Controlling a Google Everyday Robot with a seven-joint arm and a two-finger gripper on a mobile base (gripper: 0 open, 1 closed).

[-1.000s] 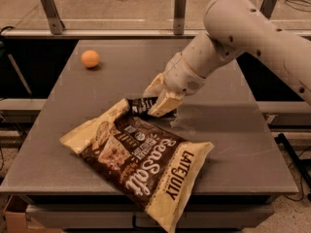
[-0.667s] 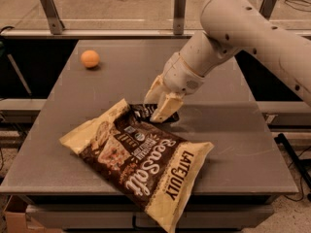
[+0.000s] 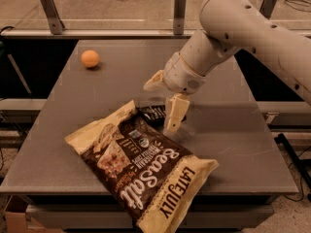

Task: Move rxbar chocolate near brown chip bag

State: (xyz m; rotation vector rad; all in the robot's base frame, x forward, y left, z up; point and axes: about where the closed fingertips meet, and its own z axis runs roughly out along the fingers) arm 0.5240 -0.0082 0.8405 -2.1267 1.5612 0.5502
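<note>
So the gripper [image 3: 158,106] is sitting low over the middle of the table [image 3: 233,144], just off the far edge of the chip bag [image 3: 141,171], and its fingers [image 3: 175,113] are spread wide, not clamped on anything. One finger sticks out to the left and slightly down; the other points down with its tip at or just above the tabletop, can't tell which. The rxbar [image 3: 154,113] lies flat on the table in the gap between them, a small black wrapper with a bit of white lettering. It's snug against the bag's upper edge near the cream-coloured corner and looks like it's touching the bag, though I can't swear to it. The lower finger is right beside the bar's right end. The bag lies flat and crinkled on the near half of the table, running diagonally, with its lower cream end hanging a little past the front edge and the "Sea Salt" and "LATE JULY" lettering facing up. The arm [image 3: 243,28] comes in from the upper right, big and white, angling down to the wrist. There's also an orange ball [image 3: 90,58] way off at the far left of the table, well apart from everything else.
</note>
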